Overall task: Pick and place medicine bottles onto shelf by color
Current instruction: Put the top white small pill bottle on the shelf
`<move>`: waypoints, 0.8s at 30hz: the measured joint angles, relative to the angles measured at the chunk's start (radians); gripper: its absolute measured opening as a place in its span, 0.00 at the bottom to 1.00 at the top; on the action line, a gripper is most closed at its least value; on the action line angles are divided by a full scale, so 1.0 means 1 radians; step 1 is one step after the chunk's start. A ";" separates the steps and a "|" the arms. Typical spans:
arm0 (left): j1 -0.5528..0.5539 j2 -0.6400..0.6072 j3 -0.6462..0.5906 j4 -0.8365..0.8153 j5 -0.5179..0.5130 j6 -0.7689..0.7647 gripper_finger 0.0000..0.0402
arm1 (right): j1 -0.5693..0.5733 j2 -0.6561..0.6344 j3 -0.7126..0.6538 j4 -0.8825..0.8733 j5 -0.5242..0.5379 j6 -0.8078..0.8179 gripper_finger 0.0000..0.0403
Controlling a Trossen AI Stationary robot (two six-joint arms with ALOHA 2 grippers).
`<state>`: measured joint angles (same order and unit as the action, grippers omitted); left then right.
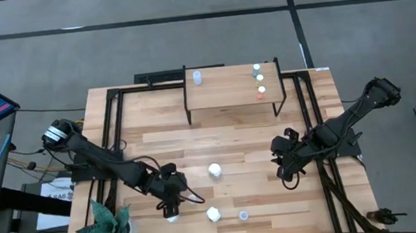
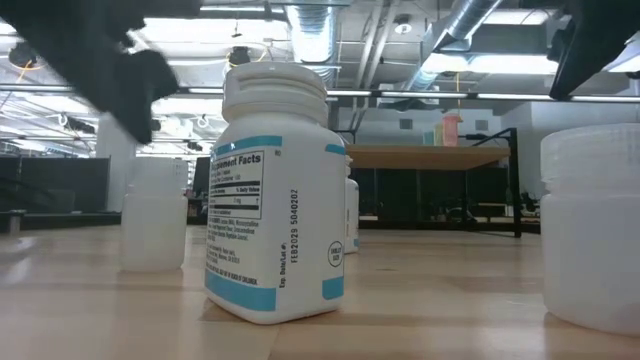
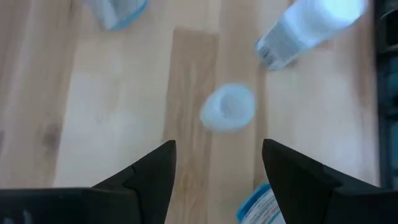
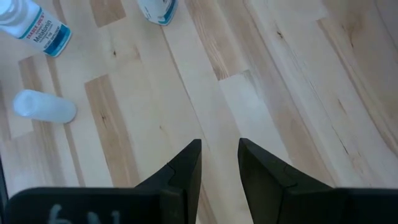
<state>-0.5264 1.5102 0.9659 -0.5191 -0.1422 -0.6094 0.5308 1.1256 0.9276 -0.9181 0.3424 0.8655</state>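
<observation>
The shelf (image 1: pixel 232 95) stands at the table's far side. It bears a pale-blue-capped bottle (image 1: pixel 197 77) at its left end and white-capped ones with blue-green, yellow and orange-red bodies at its right end. On the table stand two white bottles (image 1: pixel 214 170) (image 1: pixel 213 214) and a small bluish one (image 1: pixel 243 215), with two more by my left gripper. My left gripper (image 1: pixel 169 207) (image 3: pixel 217 163) hangs open near the front left, just short of a small pale-capped bottle (image 3: pixel 228 107) (image 1: pixel 172 219), touching nothing. My right gripper (image 1: pixel 285 174) (image 4: pixel 219 155) waits at the right, fingers slightly apart over bare wood.
A potted plant (image 1: pixel 110 224) stands at the near left corner, close to my left arm. Beside the left fingers a labelled bottle (image 3: pixel 264 208) stands close. In the low view a labelled white bottle (image 2: pixel 270 190) fills the foreground, with others (image 2: pixel 590 235) (image 2: pixel 155 215) on either side.
</observation>
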 joint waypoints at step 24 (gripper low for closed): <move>-0.006 0.197 0.042 0.112 -0.027 -0.011 0.56 | 0.005 0.091 0.000 0.001 -0.003 -0.001 0.31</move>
<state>-0.5323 1.7070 1.0077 -0.4075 -0.1692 -0.6206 0.5358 1.2166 0.9279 -0.9173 0.3397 0.8642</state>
